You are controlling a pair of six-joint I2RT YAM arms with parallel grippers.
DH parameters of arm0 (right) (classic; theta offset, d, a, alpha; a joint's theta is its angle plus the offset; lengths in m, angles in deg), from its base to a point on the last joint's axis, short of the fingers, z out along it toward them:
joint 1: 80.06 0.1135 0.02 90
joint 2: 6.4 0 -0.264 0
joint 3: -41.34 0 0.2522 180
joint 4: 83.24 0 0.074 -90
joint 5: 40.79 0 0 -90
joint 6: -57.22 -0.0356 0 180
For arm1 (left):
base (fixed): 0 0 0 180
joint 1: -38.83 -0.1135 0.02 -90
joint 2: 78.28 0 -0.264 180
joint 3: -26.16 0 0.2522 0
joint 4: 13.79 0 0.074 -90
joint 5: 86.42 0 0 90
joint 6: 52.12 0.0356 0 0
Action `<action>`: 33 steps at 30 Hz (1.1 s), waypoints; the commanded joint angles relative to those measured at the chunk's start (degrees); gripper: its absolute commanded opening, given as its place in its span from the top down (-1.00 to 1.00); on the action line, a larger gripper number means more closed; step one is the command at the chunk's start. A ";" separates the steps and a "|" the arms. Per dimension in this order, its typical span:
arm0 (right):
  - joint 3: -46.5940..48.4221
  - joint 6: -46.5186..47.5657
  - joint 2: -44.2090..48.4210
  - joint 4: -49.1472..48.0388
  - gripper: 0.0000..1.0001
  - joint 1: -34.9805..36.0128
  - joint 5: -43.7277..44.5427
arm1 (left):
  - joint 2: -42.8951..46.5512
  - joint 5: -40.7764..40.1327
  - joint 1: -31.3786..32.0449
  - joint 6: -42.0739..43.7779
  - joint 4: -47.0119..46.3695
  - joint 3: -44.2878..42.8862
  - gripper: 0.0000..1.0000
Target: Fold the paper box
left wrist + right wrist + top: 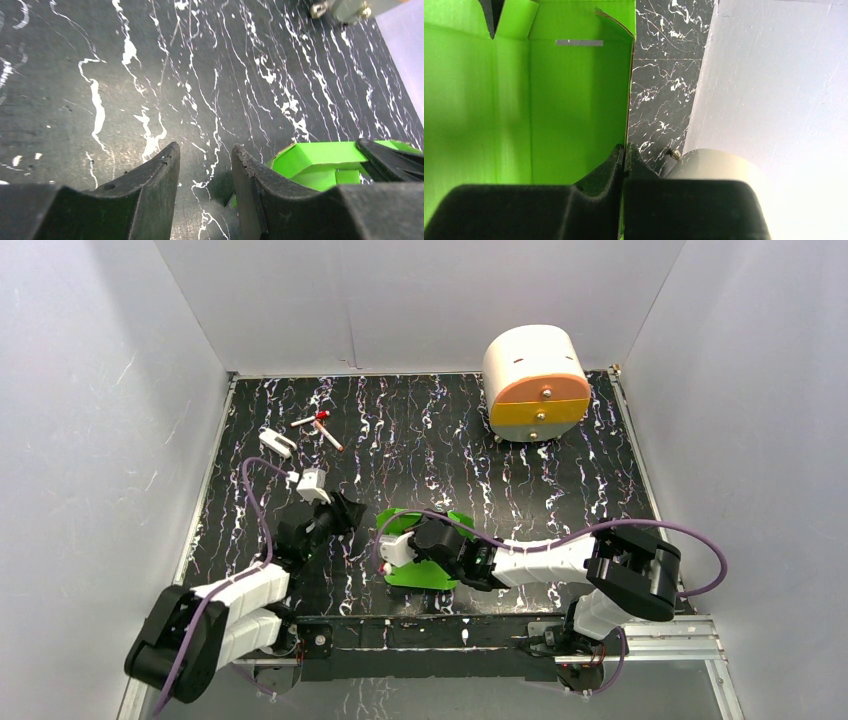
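Note:
The paper box is bright green card, partly folded, lying near the front middle of the black marbled table. My right gripper is shut on an upright edge of the paper box, the thin card pinched between its fingertips. In the right wrist view the green inner faces and a grey slot fill the left half. My left gripper stands open just left of the box, with only bare table between its fingers. From above, the left gripper sits a short way left of the green card.
A cream-and-orange rounded drawer unit stands at the back right. A white clip and a red-and-white tool lie at the back left. White walls enclose the table on three sides.

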 commanded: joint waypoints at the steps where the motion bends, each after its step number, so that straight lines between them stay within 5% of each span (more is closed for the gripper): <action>1: -2.93 6.43 0.14 -6.55 1.00 0.46 1.37 | -4.11 7.79 -0.59 1.56 -3.79 -2.20 0.20; 16: -5.96 8.72 -1.24 -9.64 1.00 0.58 0.57 | -14.79 21.63 1.06 7.52 -6.36 -6.10 0.19; 33: -9.81 12.30 -1.98 -15.43 1.00 2.48 2.42 | -12.13 16.24 9.47 14.31 -7.37 -3.67 0.23</action>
